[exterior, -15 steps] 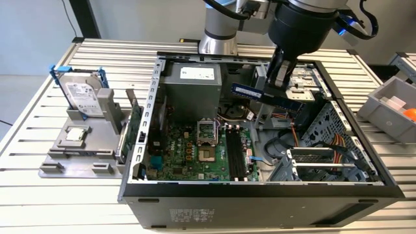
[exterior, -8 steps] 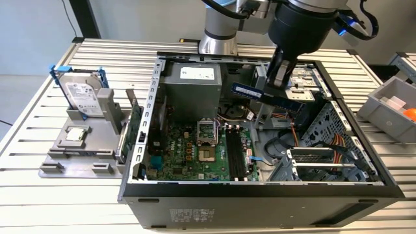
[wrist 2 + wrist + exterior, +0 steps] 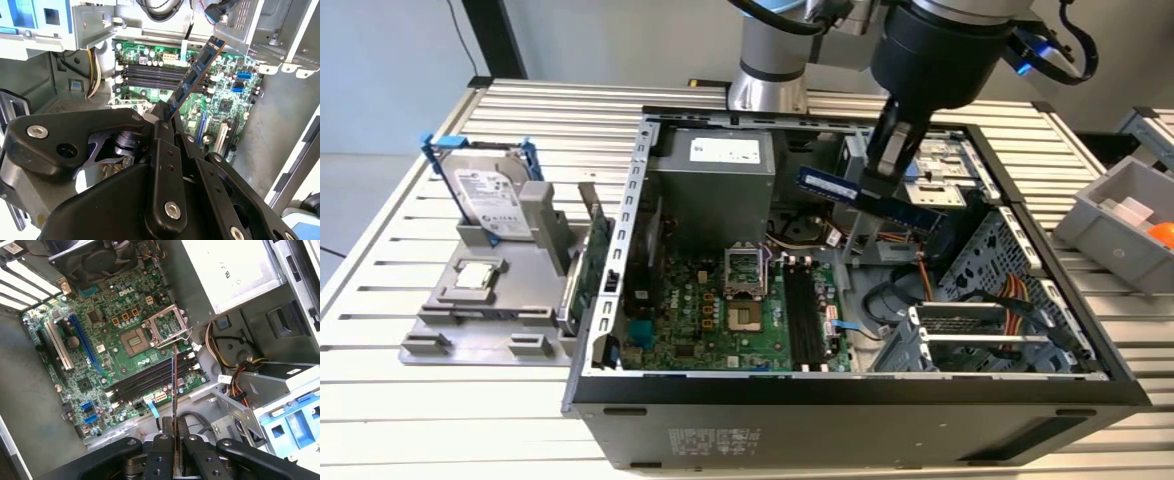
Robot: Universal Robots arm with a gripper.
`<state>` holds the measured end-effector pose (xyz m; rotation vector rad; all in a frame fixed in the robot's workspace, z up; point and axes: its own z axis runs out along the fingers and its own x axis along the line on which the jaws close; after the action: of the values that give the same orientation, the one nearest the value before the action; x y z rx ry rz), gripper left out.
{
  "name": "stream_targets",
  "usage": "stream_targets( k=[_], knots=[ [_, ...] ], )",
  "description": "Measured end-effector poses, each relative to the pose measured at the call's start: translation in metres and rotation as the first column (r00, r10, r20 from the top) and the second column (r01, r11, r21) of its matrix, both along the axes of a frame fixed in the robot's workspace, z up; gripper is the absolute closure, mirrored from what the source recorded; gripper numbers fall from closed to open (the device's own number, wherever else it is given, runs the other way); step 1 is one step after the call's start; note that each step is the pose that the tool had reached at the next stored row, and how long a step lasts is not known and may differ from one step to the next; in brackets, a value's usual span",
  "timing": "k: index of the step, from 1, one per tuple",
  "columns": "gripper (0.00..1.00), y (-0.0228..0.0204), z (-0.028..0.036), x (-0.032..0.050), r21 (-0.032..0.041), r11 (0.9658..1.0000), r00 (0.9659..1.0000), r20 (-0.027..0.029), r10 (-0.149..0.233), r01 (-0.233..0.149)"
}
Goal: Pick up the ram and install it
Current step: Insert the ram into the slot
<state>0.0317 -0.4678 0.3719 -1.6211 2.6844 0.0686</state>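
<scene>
Exterior view, upper right: your claw (image 3: 890, 178) is clenched on the ram (image 3: 834, 186), carried tilted over the case (image 3: 854, 400), and I judge it needs lining up with the black slots (image 3: 803, 315).

Dark-blue ram (image 3: 197, 70) (tilted) in gripper (image 3: 167, 117)

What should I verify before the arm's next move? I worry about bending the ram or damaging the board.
1. Gripper shut on the ram: ok.
2. Ram level: not ok, it hangs tilted in the exterior view.
3. Ram in line with the memory slots: not ok, it crosses them in both wrist views.
4. Memory slots empty: ok.
5. Slot latches open: cannot tell.
</scene>
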Motion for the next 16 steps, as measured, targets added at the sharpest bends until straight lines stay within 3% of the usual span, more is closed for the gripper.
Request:
stream_targets(
  k=[8, 16],
  knots=[
    [1.00, 0.0000, 0.0001, 0.0000, -0.0002, 0.9983, 0.9983, -0.0003, -0.058, 0.058],
    [1.00, 0.0000, 0.0000, 0.0000, -0.0002, 0.9939, 0.9939, -0.0010, -0.110, 0.110]
  ],
)
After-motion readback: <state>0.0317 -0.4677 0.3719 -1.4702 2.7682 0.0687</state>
